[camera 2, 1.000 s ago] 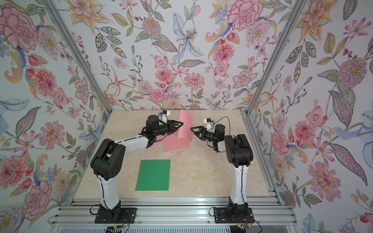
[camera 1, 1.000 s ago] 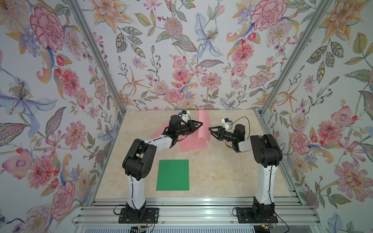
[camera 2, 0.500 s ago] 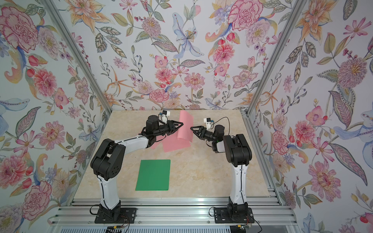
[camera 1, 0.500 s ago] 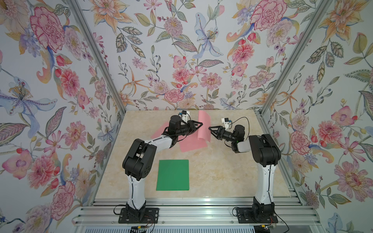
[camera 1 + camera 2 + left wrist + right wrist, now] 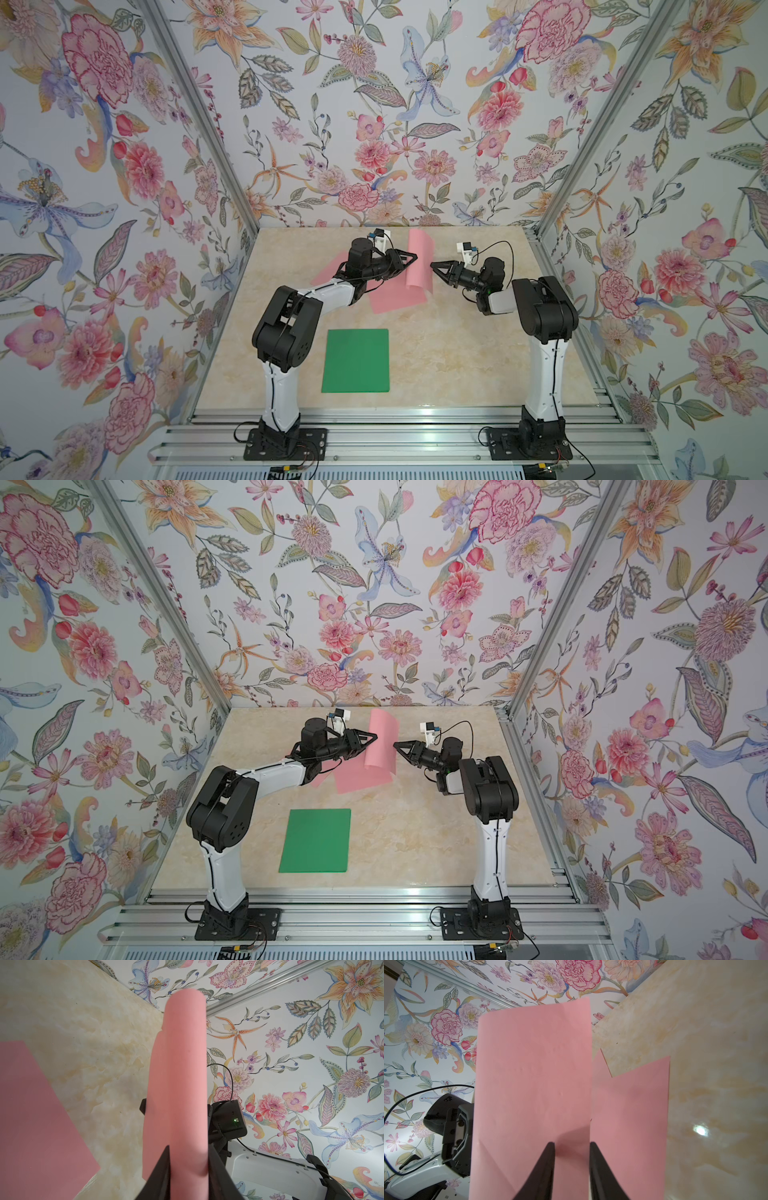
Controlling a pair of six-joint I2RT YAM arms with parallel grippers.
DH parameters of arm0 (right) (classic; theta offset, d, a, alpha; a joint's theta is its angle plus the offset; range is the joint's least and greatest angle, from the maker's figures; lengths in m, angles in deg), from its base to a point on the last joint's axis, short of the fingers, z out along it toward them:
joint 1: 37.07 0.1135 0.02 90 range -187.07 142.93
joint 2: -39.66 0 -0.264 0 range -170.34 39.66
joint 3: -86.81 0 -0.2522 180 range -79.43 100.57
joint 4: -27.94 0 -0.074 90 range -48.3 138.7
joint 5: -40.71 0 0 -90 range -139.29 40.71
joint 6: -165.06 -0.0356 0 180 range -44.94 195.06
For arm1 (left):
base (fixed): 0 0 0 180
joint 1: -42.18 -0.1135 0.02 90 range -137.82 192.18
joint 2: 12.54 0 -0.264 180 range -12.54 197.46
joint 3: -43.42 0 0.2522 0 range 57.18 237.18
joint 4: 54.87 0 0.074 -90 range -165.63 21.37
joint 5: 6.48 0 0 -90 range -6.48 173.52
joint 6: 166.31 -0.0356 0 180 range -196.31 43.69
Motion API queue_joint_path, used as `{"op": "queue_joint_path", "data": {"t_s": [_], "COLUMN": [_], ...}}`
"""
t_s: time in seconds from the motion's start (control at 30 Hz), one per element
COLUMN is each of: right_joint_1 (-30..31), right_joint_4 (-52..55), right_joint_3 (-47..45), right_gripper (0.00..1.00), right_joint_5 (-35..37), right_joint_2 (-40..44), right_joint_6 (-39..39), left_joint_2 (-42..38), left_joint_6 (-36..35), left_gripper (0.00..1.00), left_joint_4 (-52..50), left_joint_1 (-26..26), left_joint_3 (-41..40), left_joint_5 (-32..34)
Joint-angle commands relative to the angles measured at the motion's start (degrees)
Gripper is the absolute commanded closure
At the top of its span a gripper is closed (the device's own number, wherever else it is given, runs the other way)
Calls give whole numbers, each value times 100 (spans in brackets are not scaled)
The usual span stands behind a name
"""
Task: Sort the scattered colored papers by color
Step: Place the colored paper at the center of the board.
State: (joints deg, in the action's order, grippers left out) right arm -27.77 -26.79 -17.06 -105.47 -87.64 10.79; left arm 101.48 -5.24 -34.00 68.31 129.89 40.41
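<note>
On your table (image 5: pixel 457 353) the green paper (image 5: pixel 356 360) lies near, pink papers (image 5: pixel 395 300) farther back. The lifted pink sheet (image 5: pixel 420 266) stands upright between the arms. The left gripper (image 5: pixel 414 257) pinches it. The right gripper (image 5: pixel 433 264), narrowly parted, sits at its opposite face, and you cannot tell whether it holds.

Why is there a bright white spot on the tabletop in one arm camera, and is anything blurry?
Right wrist view: the spot is likely a light reflecting off the glossy table; the dark jaws up close look soft. Left wrist view: the held pink sheet, near the lens, is slightly blurred. Both top views: sharp, evenly lit.
</note>
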Motion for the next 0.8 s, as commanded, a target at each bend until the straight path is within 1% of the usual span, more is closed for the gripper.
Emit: {"op": "queue_joint_path", "data": {"t_s": [0.0, 0.1, 0.13, 0.4, 0.43, 0.5, 0.57, 0.6, 0.67, 0.73, 0.77], "right_joint_1": [-33, -50, -56, -121, -137, -154, -174, -190, -226, -240, -244], "right_joint_4": [-113, -79, -62, -20, -26, 15, 120, 187, 253, 316, 402], "right_joint_3": [37, 43, 47, -15, -21, -15, 6, 10, -14, -74, -97], "right_gripper": [82, 99, 100, 100, 100, 100, 100, 100, 100, 100, 100], "right_joint_5": [-35, -51, -63, -63, -65, -85, -143, -162, -184, -208, -230], "right_joint_2": [59, 69, 72, 120, 135, 149, 184, 197, 262, 356, 415], "right_joint_6": [-6, -20, -23, -14, -24, -22, 30, 60, 74, 80, 98], "left_joint_2": [130, 141, 144, 158, 162, 144, 75, 25, -122, -215, -260], "left_joint_6": [-168, -185, -189, -229, -255, -337, -627, -864, -1604, -2215, -2429], "left_gripper": [70, 70, 70, 70, 69, 56, 46, 44, 41, 39, 38], "left_joint_4": [-35, -48, -57, -86, -97, -151, -298, -484, -1292, -1930, -2095], "left_joint_1": [-32, -34, -29, -45, -54, -90, -202, -281, -413, -499, -520], "left_joint_3": [-17, -11, -11, -11, -11, -10, -11, 10, 128, 239, 252], "left_joint_5": [-74, -78, -73, -82, -83, -106, -77, -42, 129, 262, 277]}}
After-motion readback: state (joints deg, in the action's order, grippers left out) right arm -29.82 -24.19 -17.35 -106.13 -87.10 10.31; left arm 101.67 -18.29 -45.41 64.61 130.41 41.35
